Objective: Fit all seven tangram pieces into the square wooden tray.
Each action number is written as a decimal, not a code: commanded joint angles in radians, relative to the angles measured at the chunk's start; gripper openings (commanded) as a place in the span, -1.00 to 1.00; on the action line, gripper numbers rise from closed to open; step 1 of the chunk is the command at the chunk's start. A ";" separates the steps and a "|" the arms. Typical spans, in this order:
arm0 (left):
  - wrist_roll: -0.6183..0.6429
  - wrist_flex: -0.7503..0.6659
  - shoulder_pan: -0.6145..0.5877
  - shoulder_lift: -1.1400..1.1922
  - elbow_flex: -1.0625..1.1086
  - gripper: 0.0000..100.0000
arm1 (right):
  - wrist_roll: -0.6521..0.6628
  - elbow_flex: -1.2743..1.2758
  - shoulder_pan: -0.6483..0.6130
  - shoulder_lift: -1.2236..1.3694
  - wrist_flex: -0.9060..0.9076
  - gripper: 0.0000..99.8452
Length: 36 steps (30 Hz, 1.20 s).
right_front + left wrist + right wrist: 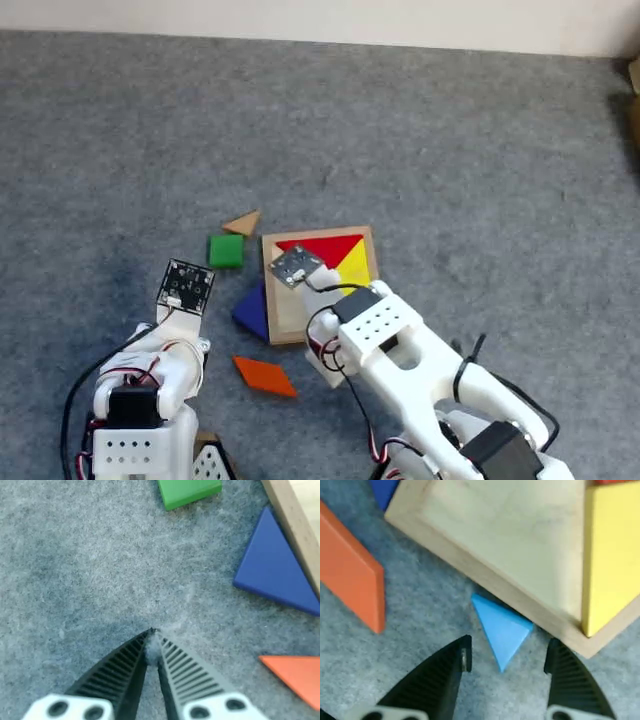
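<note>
In the high view, the square wooden tray (288, 315) lies near the middle of the grey carpeted worktop (450, 150). A red triangular piece (322, 245) sits along its 12 o'clock side, and a yellow triangular piece (356, 266) touches it toward 2 o'clock. Outside the tray, a green square piece (226, 250) lies between 9 and 10 o'clock, with a tan small triangular piece (243, 222) just beside it at 10 o'clock. A dark blue triangular piece (252, 310) rests against the rim between 8 and 9 o'clock, and an orange parallelogram piece (265, 375) lies apart from the tray at 7 o'clock. The right arm (400, 345) covers the tray's 5 o'clock corner in that view, and the right wrist view shows what lies beneath it. There, a light blue small triangular piece (504, 627) sits on the worktop with one edge tucked against the tray's outer wall. The right hand (509, 653) is released, its two fingers spread to either side of that piece without touching it. The left arm (150, 390) stands at 8 o'clock from the tray. The left wrist view shows the left hand (152, 634) clenched on nothing, fingertips meeting over bare worktop, with the green, dark blue and orange pieces lying around it, well apart.
</note>
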 commanded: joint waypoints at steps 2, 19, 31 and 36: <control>0.011 0.005 -0.010 -0.007 0.019 -0.99 | 0.015 -0.047 -0.019 -0.012 -0.039 -0.52; 0.011 0.005 -0.010 -0.007 0.019 -0.99 | 0.014 -0.133 -0.021 0.209 -0.070 -0.61; 0.011 0.005 -0.004 -0.008 0.019 -0.99 | 0.037 -0.133 -0.021 0.180 -0.070 -0.65; 0.011 0.005 -0.004 -0.008 0.019 -0.99 | 0.106 -0.110 -0.021 0.180 -0.071 -0.66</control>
